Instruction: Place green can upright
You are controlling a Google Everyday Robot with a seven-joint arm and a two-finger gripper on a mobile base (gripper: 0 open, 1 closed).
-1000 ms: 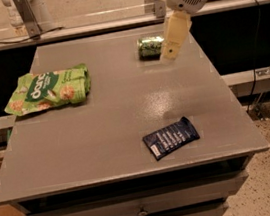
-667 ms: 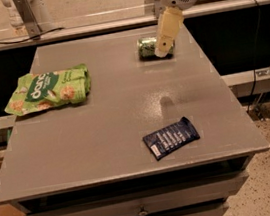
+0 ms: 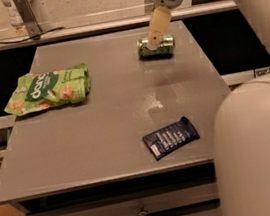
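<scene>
The green can (image 3: pixel 167 47) lies on its side on the grey surface (image 3: pixel 102 125), in the far right part, not far from the back edge. Its long axis runs from left to right, and its body shows a green pattern with pale marks.

The claw (image 3: pixel 154 41) comes down from the top of the view at a slant. Its pale cream tip is near the middle of the can and covers a part of it. I cannot tell if the tip touches the can or is above it. I also cannot tell if the claw is spread or pressed together, because it shows as only one pale shape from this side.

On the left side of the surface lies a flat green snack bag (image 3: pixel 46 90), well apart from the can. Near the front edge, more to the right, lies a small dark blue packet (image 3: pixel 171 137), turned a little. A large white part of the robot body (image 3: pixel 258 152) fills the lower right corner.
</scene>
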